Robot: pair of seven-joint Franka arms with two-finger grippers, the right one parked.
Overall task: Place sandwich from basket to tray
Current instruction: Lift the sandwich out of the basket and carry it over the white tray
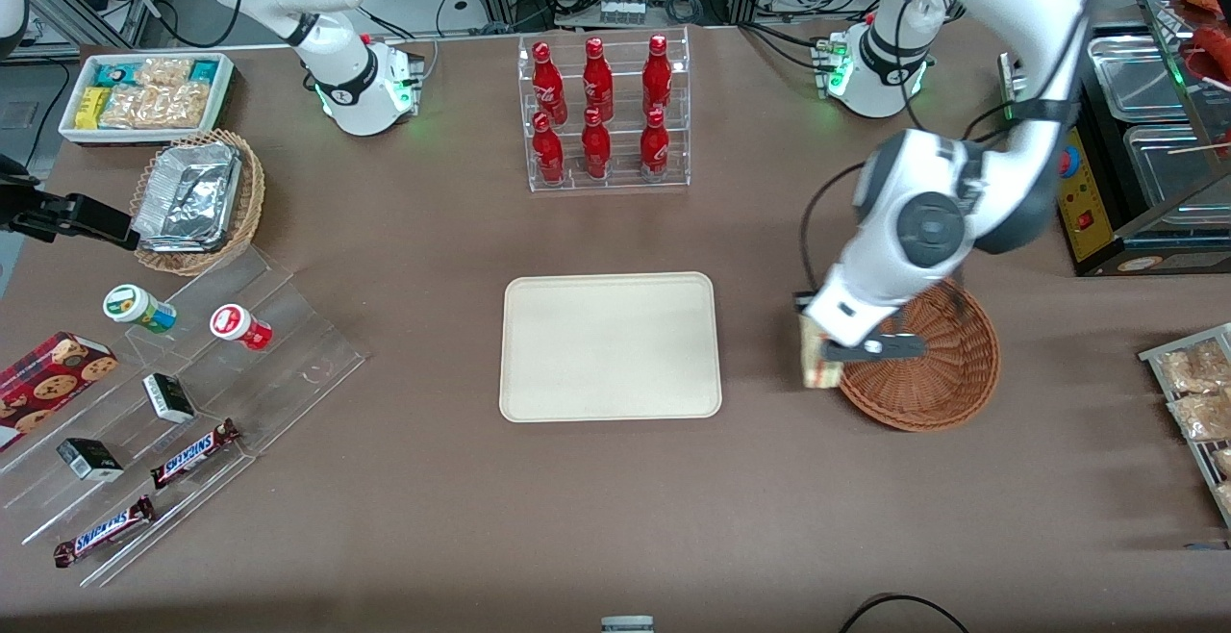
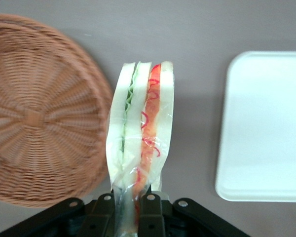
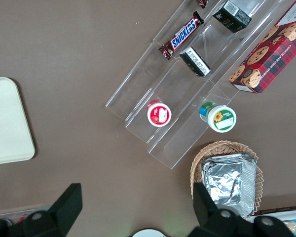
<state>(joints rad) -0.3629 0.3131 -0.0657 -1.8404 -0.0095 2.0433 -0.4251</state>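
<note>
My left gripper (image 1: 817, 356) is shut on the wrapped sandwich (image 1: 816, 361), holding it above the table between the reddish-brown wicker basket (image 1: 938, 373) and the cream tray (image 1: 610, 345). In the left wrist view the sandwich (image 2: 140, 128) stands on edge between the fingers (image 2: 101, 210), white bread with green and red filling. The basket (image 2: 37, 113) beside it holds nothing that I can see. The tray (image 2: 266, 126) lies flat with nothing on it.
A clear rack of red bottles (image 1: 603, 113) stands farther from the front camera than the tray. A tan basket with foil containers (image 1: 197, 200), a snack bin (image 1: 146, 94) and a clear stepped shelf with snacks (image 1: 154, 412) lie toward the parked arm's end. Bagged snacks (image 1: 1197, 392) lie toward the working arm's end.
</note>
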